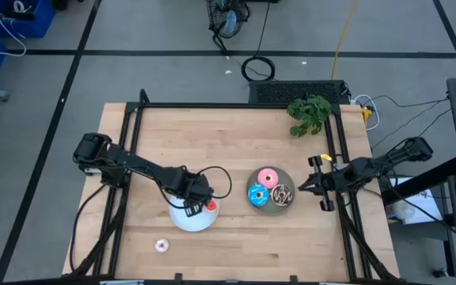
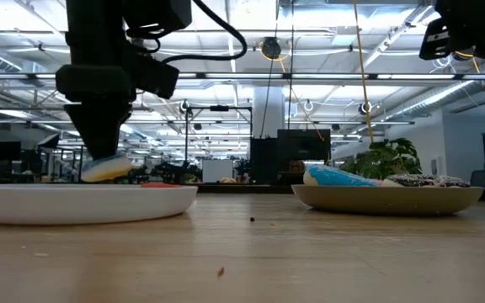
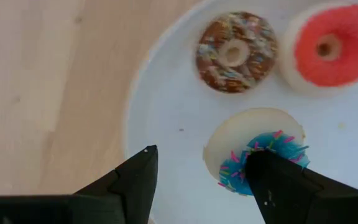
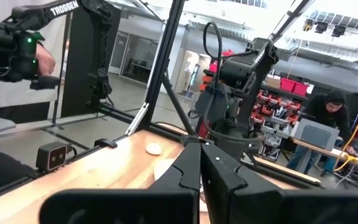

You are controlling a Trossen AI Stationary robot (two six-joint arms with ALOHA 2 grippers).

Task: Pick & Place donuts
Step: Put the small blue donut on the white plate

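My left gripper [image 3: 201,155] stands open, pointing down over the white plate [image 3: 166,93], which holds two mini donuts: brown sprinkled [image 3: 235,53] and red. A blue one sits tilted by one finger, also seen low over the plate [image 2: 106,168]. A white-pink mini donut [image 1: 161,246] lies on the table near the front edge. The grey plate [image 1: 271,210] carries the pink [image 1: 267,176], blue [image 1: 257,194] and chocolate [image 1: 282,194] donuts. My right gripper [image 1: 303,188] waits shut at the table's right side, beside the grey plate. My left gripper touches the blue mini donut with the inner side of one finger [image 3: 278,186], against the donut's iced edge [image 3: 260,158]. The other finger [image 3: 138,180] stands well apart from it. The fingers point down from above. The donut sits tilted over the white plate.
A green plant [image 1: 309,112] lies at the table's far right corner. Black frame rails [image 1: 133,134] run along the table's left, far and right sides. Bare wood lies between the two plates and along the far half of the table.
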